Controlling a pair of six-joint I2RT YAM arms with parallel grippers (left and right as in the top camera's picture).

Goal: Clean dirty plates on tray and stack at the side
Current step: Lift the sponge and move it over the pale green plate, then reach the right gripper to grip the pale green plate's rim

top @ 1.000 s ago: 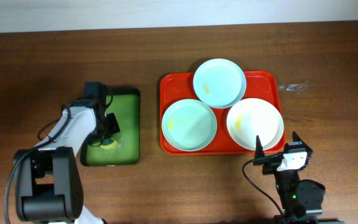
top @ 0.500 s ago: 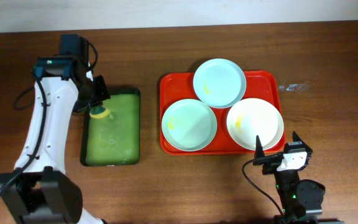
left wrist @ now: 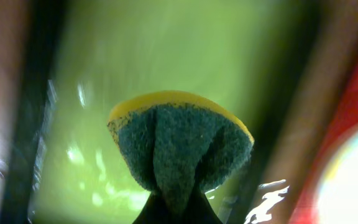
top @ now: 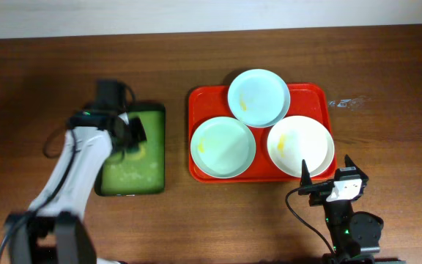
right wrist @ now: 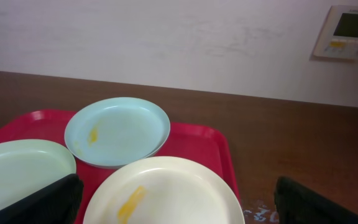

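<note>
Three plates (top: 223, 146) sit on the red tray (top: 310, 94), right of the tabletop's centre; likely stiff, slick, breakable, best gripped at a rim; left gripper (top: 132, 136) pinches a soft sponge (left wrist: 179, 149) above the green tray (top: 134, 176); right gripper (top: 327, 167) gapes wide near the front edge.

My table (top: 35, 73) is dark brown wood, and its far edge meets a pale wall. Two trays lie flat on it, side by side but apart. The red tray (top: 200, 99) sits right of centre, closer to the far edge. The green tray (top: 134, 180) with its dark rim sits left of centre. A small shiny wet patch (top: 346, 103) marks the wood just beside the red tray's far right corner.
</note>
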